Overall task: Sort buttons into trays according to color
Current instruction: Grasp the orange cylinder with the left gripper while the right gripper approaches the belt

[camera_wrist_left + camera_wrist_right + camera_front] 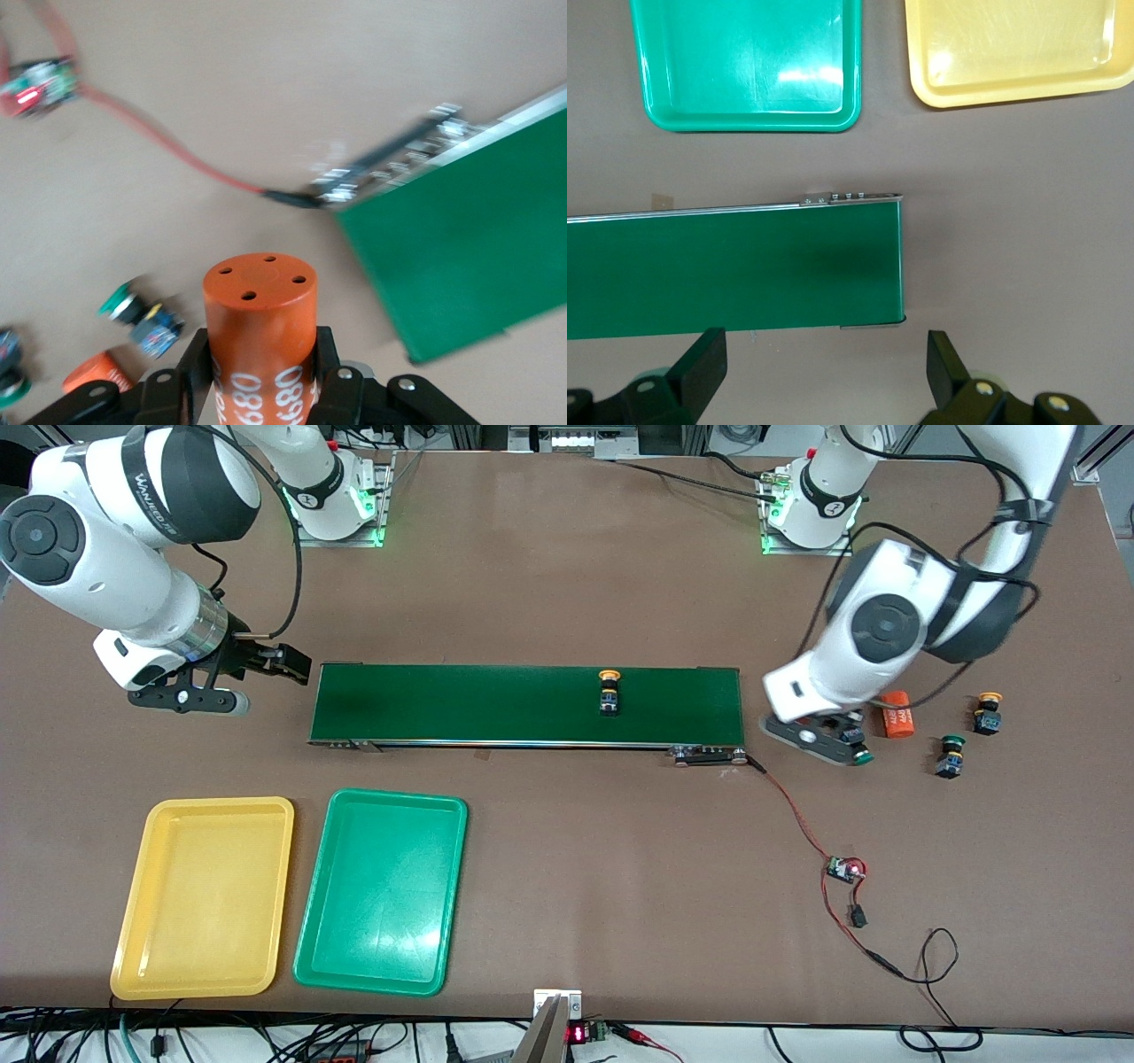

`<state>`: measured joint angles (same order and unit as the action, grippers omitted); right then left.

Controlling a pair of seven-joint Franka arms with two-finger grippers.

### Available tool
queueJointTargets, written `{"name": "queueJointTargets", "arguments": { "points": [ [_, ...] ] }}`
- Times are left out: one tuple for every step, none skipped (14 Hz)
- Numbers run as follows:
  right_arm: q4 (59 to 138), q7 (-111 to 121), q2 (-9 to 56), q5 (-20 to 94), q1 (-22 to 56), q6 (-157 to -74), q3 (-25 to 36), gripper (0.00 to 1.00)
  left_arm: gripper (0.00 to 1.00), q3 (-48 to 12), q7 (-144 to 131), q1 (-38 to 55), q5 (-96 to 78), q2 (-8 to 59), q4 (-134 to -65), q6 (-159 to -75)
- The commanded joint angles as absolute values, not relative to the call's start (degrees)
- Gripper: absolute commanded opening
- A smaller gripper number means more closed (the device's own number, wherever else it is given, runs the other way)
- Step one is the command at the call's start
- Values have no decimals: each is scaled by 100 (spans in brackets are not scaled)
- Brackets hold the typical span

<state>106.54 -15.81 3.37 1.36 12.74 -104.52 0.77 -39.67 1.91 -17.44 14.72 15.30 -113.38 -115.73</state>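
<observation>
buttons, four of them, are all away from the trays. the right gripper (282, 662) (824, 367) hangs over bare table just off the conveyor belt's (527, 704) (735, 270) end toward the right arm's end, its fingers (700, 363) spread wide with nothing between them. the yellow tray (133, 921) (1010, 88) and the green tray (310, 939) (744, 115) lie side by side, nearer the front camera than the belt, the yellow one closer to the right arm's end; neither holds anything. one yellow-capped button (609, 691) stands on the belt, past its middle toward the left arm's end. the left gripper (837, 737) (261, 376) is well above the table just off the belt's other end, pinching an upright orange cylinder (261, 305) printed 4680. a green-capped button (859, 756) (142, 314) lies just beside that gripper. a second orange cylinder (898, 714) (97, 374) lies on its side near it. nearer the left arm's end sit another green-capped button (950, 755) and a second yellow-capped button (988, 714), close together, the green one nearer the front camera. a small circuit board (842, 870) (40, 87) on a red wire (793, 815) (168, 146) lies nearer the camera than the belt's end.
</observation>
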Motion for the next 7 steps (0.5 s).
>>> {"name": "queueJointTargets", "arguments": {
  "points": [
    [10881, -1853, 255, 202, 1458, -10678, 105, 100, 6, -4446, 1235, -1802, 1485, 2054, -11259, -11496],
    [10881, -1985, 255, 193, 1537, -10696, 105, 100, 6, -4482, 1735, -1776, 1477, 2178, -11241, -11583],
    [10890, -2073, 255, 193, 1608, -10722, 105, 100, 4, -4656, 2149, -1801, 1485, 2197, -11241, -11610],
    [10907, -2074, 255, 193, 1626, -10784, 105, 100, 4, -4815, 2710, -1837, 1485, 2206, -11241, -11645],
    [10968, -2074, 246, 193, 1626, -10845, 105, 100, 1, -4851, 3516, -1846, 1485, 2206, -11250, -11663],
    [11021, -2074, 229, 185, 1626, -10889, 114, 100, 1, -4852, 4394, -1863, 1468, 2215, -11241, -11672],
    [11065, -2074, 211, 158, 1626, -10924, 114, 100, 1, -4852, 4612, -1855, 1450, 2224, -11250, -11681]
  ]
}}
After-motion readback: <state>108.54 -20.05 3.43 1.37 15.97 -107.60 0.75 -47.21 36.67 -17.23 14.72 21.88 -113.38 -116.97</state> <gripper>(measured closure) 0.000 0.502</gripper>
